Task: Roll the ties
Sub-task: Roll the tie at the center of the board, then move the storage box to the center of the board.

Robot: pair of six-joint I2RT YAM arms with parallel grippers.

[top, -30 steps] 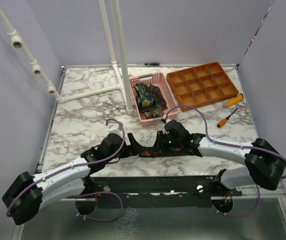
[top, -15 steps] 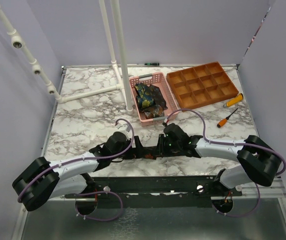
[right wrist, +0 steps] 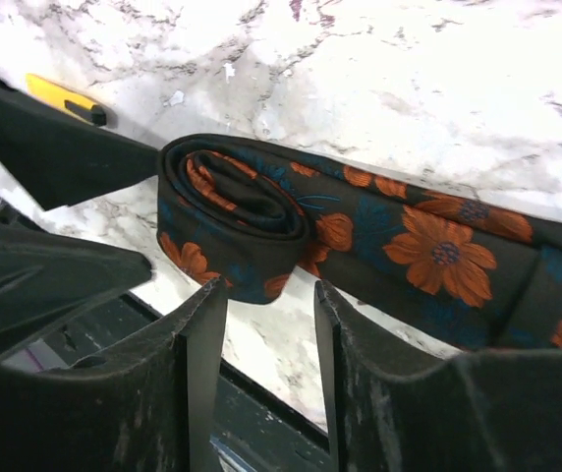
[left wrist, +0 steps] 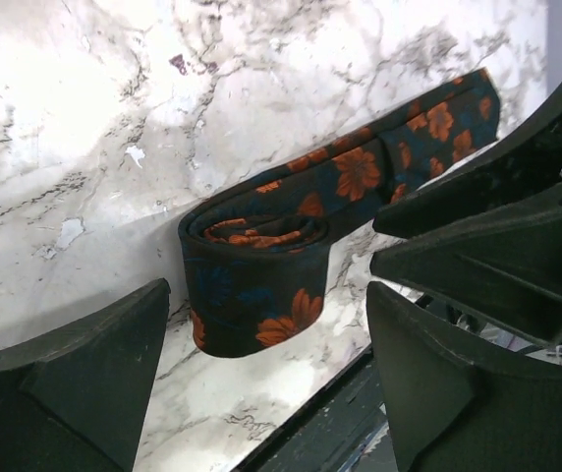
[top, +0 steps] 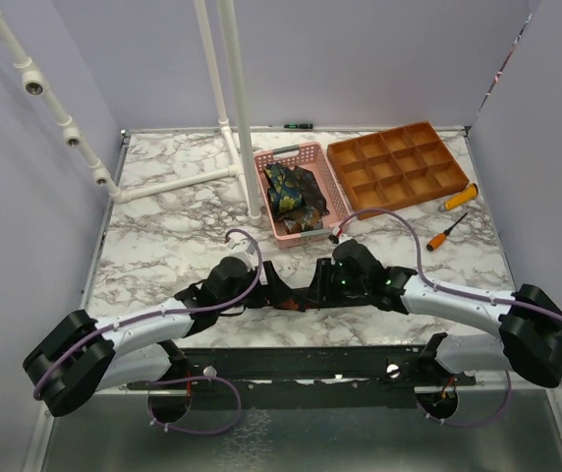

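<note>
Fingers point(left wrist: 75, 383) of the left tool point(left wrist: 266, 324) stand wide apart and pinch nothing. A dark tie point(left wrist: 261, 285) with orange flowers sits in the gap between them. It is hard to tell if either finger touches it. One end of the tie is wound into a small flat roll that stands on its edge. The rest runs away from the roll as a flat strip point(left wrist: 409, 138), past the dark body of the other arm.

The right tool point(right wrist: 269, 295) faces the same roll from the other side. Its two fingers have a small gap between them, much smaller than the left tool's gap. The bottom of the roll sits right at their tips, but they do not squeeze it.

From above, both tools meet low over the white and grey marble surface point(top: 163, 236), close to its near edge, with the tie between them. Further back, near the middle, stands a pink basket point(top: 328, 187). More ties point(top: 291, 192) lie in it, dark with yellow, green and blue shapes. Just right of the basket is an orange tray point(top: 399, 167) cut into many little boxes. A yellow box cutter lies by the tray's right side, and a screwdriver with an orange handle lies a bit nearer. A white pipe stand point(top: 237, 108) rises left of the basket.
</note>
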